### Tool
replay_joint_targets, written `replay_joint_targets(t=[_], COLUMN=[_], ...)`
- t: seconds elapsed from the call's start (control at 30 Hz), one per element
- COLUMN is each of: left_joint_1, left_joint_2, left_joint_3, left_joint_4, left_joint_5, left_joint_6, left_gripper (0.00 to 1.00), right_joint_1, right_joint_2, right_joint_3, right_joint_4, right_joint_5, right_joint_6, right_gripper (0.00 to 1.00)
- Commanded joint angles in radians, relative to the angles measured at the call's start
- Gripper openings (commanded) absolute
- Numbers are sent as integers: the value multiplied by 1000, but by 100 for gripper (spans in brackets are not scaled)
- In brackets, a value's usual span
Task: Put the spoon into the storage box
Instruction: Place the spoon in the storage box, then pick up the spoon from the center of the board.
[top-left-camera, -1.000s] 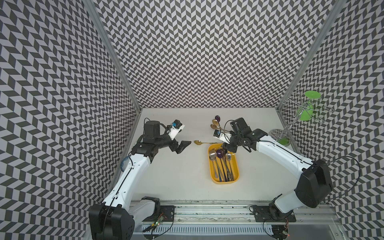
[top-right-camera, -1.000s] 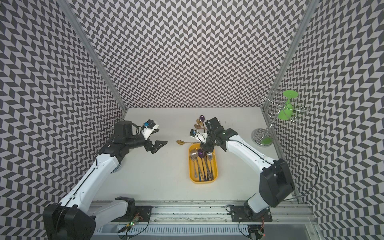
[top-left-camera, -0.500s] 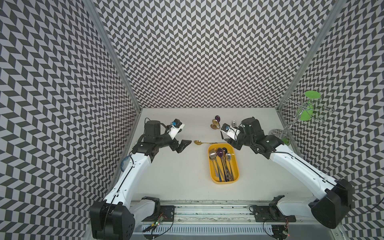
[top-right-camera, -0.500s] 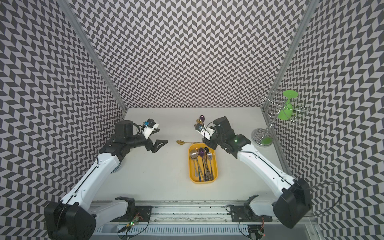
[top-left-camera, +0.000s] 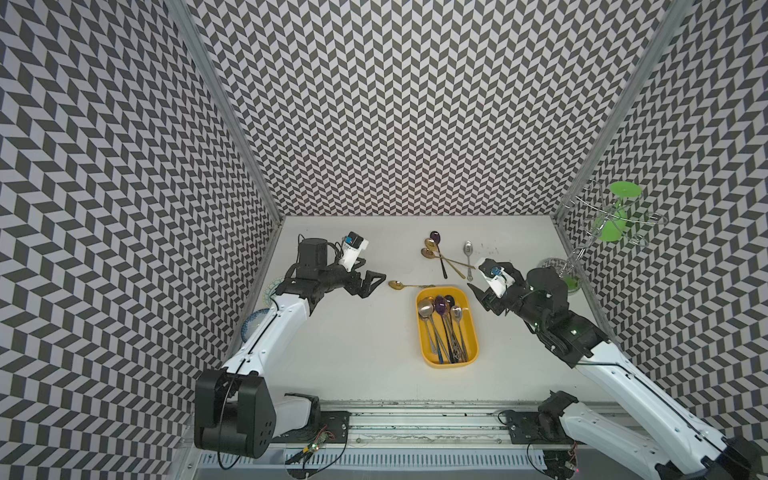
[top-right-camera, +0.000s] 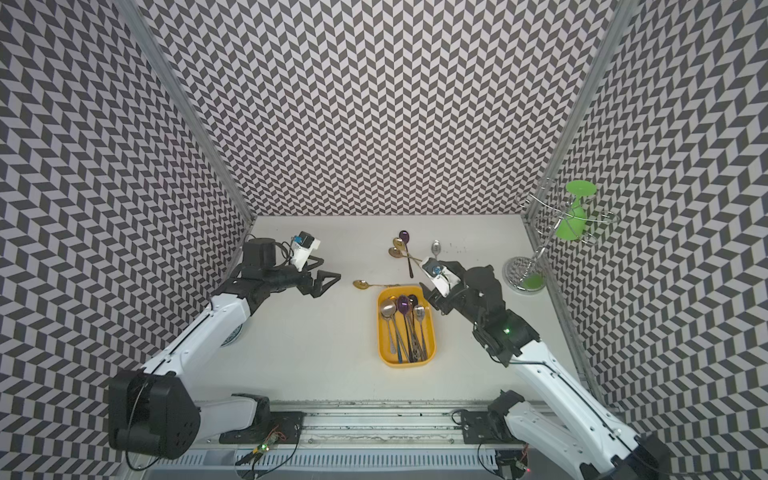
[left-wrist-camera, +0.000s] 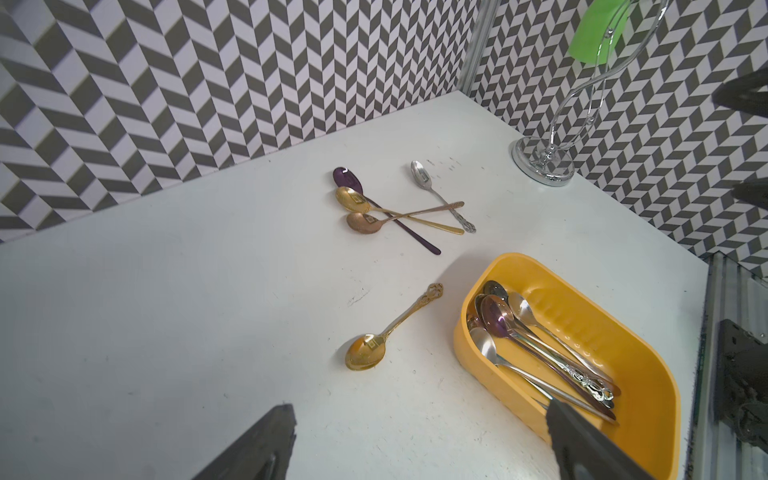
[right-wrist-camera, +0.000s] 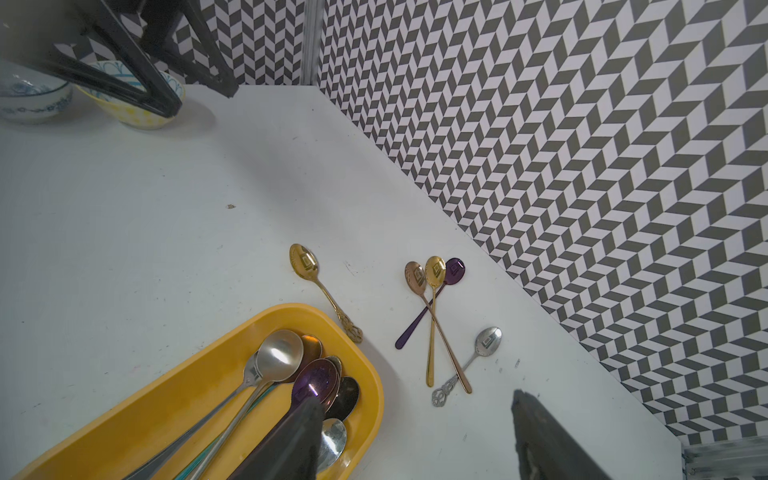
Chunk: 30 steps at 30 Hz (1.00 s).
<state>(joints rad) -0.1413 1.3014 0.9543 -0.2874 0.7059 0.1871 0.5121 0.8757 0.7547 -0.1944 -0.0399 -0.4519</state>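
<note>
Both arms reach inward, elbows bent, over the white table (top-left-camera: 353, 353), which is walled by black-and-white chevron panels (top-left-camera: 395, 104). The left gripper (left-wrist-camera: 419, 407) hovers spread wide and empty near one gold spoon (top-left-camera: 397, 284) lying just beside the yellow storage box (top-left-camera: 420, 332). The right gripper (right-wrist-camera: 415, 399), parted and empty, hangs at the box's far corner. Four more spoons (left-wrist-camera: 390, 214) lie crossed behind; those inside the box overlap beyond counting
</note>
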Motion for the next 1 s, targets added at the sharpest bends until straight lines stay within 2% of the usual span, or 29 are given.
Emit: replay_joint_targets(t=[0.0, 0.13, 0.27, 0.4, 0.57, 0.6, 0.67, 0.8, 0.93, 0.97], left_joint_1=[2, 2, 2, 2, 2, 0, -8, -23, -34, -39], left_joint_2=[45, 103, 147, 195, 272, 288, 322, 391, 474, 493], left_joint_3=[10, 21, 6, 2, 32, 29, 33, 87, 138, 159], left_joint_4=[38, 32, 66, 86, 78, 88, 95, 53, 35, 19], left_joint_5=[30, 46, 66, 38, 37, 43, 51, 32, 18, 9], left_joint_6=[-76, -113, -167, -196, -235, -249, -263, -254, -290, -293], left_gripper=[98, 98, 97, 95, 94, 93, 91, 86, 76, 70], right_joint_1=[-5, -6, -5, -3, -3, -4, -3, -4, -3, -3], right_joint_2=[-57, -149, -253, -345, -405, -419, -444, -461, -491, -489], right_joint_3=[-52, -144, -229, -315, -352, -364, -380, -398, -418, -421], right_joint_4=[127, 195, 262, 326, 345, 365, 393, 399, 424, 423], right_joint_5=[52, 76, 115, 146, 202, 206, 218, 285, 291, 301], right_joint_6=[53, 86, 102, 108, 109, 108, 107, 105, 100, 100], right_gripper=[75, 77, 85, 91, 95, 100, 100, 100, 100, 100])
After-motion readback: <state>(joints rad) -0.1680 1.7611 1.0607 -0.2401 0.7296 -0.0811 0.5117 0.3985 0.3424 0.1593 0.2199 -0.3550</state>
